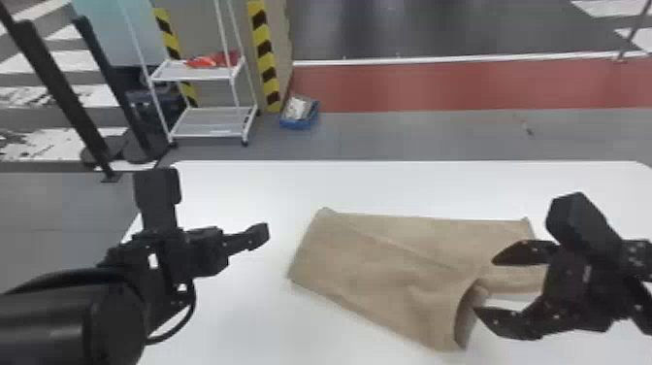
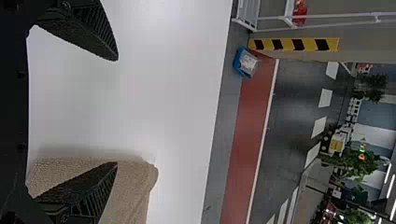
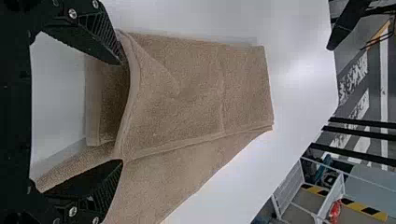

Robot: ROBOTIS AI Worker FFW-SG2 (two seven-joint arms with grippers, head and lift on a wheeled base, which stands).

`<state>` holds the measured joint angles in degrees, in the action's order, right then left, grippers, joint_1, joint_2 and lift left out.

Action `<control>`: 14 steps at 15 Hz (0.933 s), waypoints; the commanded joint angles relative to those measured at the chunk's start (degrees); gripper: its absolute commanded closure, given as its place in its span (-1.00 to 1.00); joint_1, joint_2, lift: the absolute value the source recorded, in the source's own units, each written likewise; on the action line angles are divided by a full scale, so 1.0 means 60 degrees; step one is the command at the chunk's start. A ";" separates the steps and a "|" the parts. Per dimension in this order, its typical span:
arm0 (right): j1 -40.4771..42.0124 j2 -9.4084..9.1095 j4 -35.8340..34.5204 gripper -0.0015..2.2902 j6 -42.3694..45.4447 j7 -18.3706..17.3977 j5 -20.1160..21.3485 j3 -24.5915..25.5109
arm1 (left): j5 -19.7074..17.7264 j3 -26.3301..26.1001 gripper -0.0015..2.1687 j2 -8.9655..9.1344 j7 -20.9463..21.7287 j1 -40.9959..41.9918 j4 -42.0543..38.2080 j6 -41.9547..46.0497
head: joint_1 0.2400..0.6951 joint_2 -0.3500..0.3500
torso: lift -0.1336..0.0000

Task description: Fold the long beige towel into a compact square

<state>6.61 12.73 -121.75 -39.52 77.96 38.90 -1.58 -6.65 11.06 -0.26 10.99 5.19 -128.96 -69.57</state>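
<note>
At five o'clock in head view, the beige cloth towel (image 1: 378, 267) is lying between the wide-spread black left gripper (image 2: 116, 111) and right gripper (image 3: 121, 112); apparently mid-fold, it is next needing its raised edge (image 3: 134, 81) pinched.

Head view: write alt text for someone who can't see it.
A partly folded beige towel lies on a white table, with the robot's right gripper open at its right end. The left arm is to the towel's left; a white shelf cart stands beyond the table.
</note>
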 commanded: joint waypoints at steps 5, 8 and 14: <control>0.0452 0.0910 -0.0363 -0.85 0.1965 0.0061 0.2613 -0.1114 | 0.0024 0.0031 -0.92 0.0069 0.0000 -0.0001 0.0019 0.0000 | 1.00 0.24 | -0.86; 0.0408 0.0837 -0.0158 -0.81 0.2023 0.0029 0.3287 -0.1890 | 0.0024 0.0031 -0.92 0.0069 0.0000 0.0014 0.0034 0.0000 | 1.00 0.26 | -0.86; 0.0012 0.0485 0.0282 -0.57 0.1994 -0.0469 0.3477 -0.2462 | 0.0009 0.0148 -0.92 0.0069 0.0014 0.0057 -0.0010 0.0000 | 1.00 0.39 | -0.86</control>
<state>7.01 15.93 -120.40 -27.49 75.12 59.37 -15.54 -6.50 11.74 -0.26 11.00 5.49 -128.97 -69.57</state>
